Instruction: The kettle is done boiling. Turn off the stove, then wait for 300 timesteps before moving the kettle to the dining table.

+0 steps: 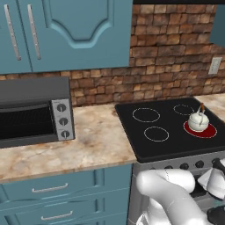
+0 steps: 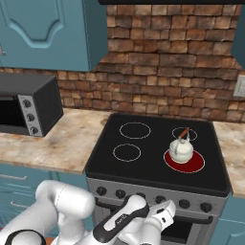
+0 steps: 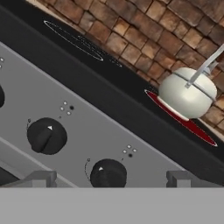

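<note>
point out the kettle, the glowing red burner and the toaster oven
kettle (image 2: 182, 150), right base view, on its round white body
glowing red burner (image 2: 194, 166), right base view, on the bare red patch beside the kettle
toaster oven (image 1: 26, 118), left base view, on its dark glass door

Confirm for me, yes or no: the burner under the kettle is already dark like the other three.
No: in the right base view the burner beneath the kettle glows solid red, while the other rings on the stove are thin white outlines.
</note>
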Robot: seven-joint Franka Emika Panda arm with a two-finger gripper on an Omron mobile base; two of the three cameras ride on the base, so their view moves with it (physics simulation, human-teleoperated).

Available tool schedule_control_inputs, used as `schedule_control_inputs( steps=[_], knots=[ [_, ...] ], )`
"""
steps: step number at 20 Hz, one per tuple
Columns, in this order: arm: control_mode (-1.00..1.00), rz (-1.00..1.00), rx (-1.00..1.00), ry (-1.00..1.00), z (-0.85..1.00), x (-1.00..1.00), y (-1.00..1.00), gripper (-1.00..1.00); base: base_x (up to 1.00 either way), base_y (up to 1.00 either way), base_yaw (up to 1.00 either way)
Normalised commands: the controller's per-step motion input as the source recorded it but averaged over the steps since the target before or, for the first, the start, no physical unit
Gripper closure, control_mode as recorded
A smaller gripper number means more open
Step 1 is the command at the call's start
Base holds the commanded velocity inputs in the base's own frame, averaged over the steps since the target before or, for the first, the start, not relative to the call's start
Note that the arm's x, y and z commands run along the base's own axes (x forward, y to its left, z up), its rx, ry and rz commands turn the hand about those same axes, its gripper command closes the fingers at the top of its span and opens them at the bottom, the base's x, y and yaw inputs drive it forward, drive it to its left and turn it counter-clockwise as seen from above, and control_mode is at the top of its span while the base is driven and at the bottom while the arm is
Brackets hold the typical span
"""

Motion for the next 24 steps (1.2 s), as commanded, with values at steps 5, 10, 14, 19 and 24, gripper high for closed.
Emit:
schedule_control_inputs(
  steps=[5,10,14,19,24],
  knots=[
    [-1.0,0.01,0.0,0.0,-0.13,0.13,-0.02,-1.0,0.0,0.0,0.0],
    [-1.0,0.01,0.0,0.0,-0.15,0.1,0.0,-1.0,0.0,0.0,0.0],
    [-1.0,0.0,0.0,0.0,-0.09,0.11,0.0,-1.0,0.0,0.0,0.0],
    [-1.0,0.0,0.0,0.0,-0.08,0.13,-0.05,-1.0,0.0,0.0,0.0],
    [-1.0,0.0,0.0,0.0,-0.11,0.12,-0.08,-1.0,0.0,0.0,0.0]
  ],
)
